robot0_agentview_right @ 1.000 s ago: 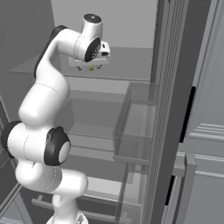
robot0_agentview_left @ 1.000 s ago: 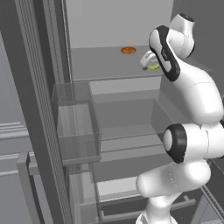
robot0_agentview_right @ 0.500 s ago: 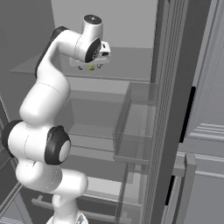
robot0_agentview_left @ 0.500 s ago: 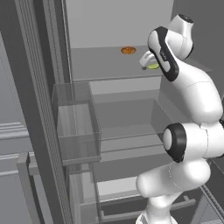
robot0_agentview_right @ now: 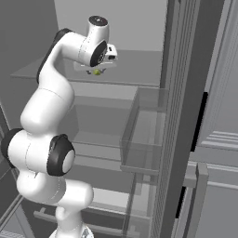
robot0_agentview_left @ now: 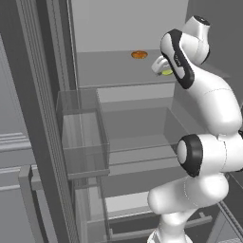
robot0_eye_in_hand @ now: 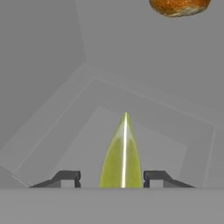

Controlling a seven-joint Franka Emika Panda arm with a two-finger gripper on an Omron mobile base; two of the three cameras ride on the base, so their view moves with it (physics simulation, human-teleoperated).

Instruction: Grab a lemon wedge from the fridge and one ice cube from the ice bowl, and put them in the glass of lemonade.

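Note:
The lemon wedge [robot0_eye_in_hand: 121, 157], a yellow-green sliver, stands on edge on the upper shelf [robot0_agentview_left: 107, 71] of the open fridge [robot0_agentview_left: 128, 28]. My gripper [robot0_eye_in_hand: 112, 178] straddles it, with the wedge between the two fingertips. The right fingertip [robot0_eye_in_hand: 154, 176] is almost against the wedge, and a narrow gap shows beside the left one. From the base views the gripper [robot0_agentview_left: 161, 69] hangs over the wedge [robot0_agentview_left: 167, 72] on that shelf, and the wedge [robot0_agentview_right: 96, 72] peeks out under the hand [robot0_agentview_right: 100, 65]. The ice bowl and the glass of lemonade are out of view.
A small flat orange-brown round item [robot0_agentview_left: 139, 54] lies further back on the same shelf [robot0_eye_in_hand: 179, 6]. A clear door bin [robot0_agentview_left: 80, 133] juts out on the open door, also seen from the other side [robot0_agentview_right: 144, 135]. Lower shelves and a drawer sit beneath.
The jaws have narrowed from wide open to close around the lemon wedge. The arm has barely moved.

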